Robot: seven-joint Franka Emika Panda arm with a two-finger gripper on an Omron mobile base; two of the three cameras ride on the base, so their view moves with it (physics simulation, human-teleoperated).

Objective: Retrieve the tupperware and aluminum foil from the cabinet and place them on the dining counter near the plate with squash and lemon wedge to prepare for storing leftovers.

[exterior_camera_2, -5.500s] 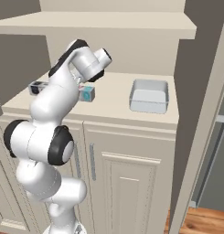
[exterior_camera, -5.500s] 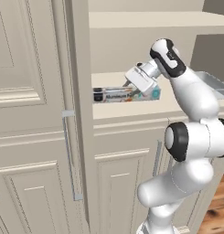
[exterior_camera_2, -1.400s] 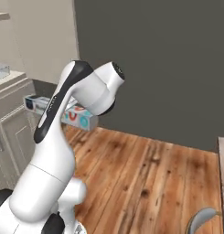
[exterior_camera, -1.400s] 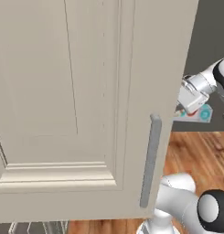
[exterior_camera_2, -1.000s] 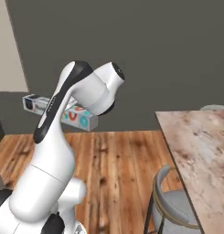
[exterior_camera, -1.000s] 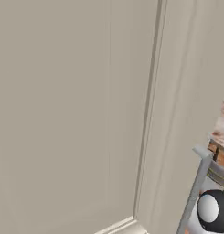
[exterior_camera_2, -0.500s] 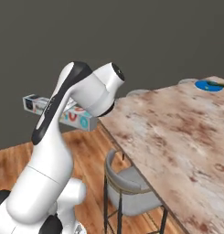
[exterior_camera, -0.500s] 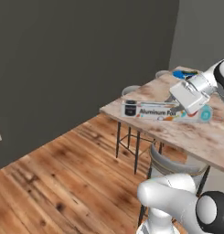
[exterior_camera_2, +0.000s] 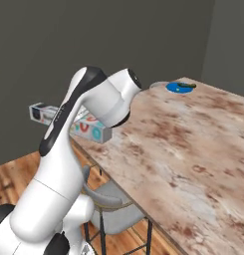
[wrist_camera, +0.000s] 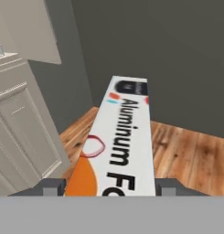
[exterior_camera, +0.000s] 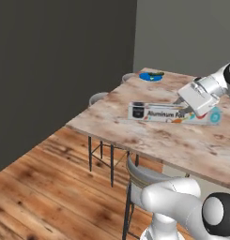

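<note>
At right of centre in the left base view, the claw clamps the aluminum foil near its middle, above the tabletop. Likely light, stiff; long overhang may swing.

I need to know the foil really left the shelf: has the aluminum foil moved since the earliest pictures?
Yes. The aluminum foil, then on the cabinet shelf, is now held in the claw in front of the dining counter, with the plate beyond.

"Aluminum Fo…" in black lettering on the aluminum foil box
</note>
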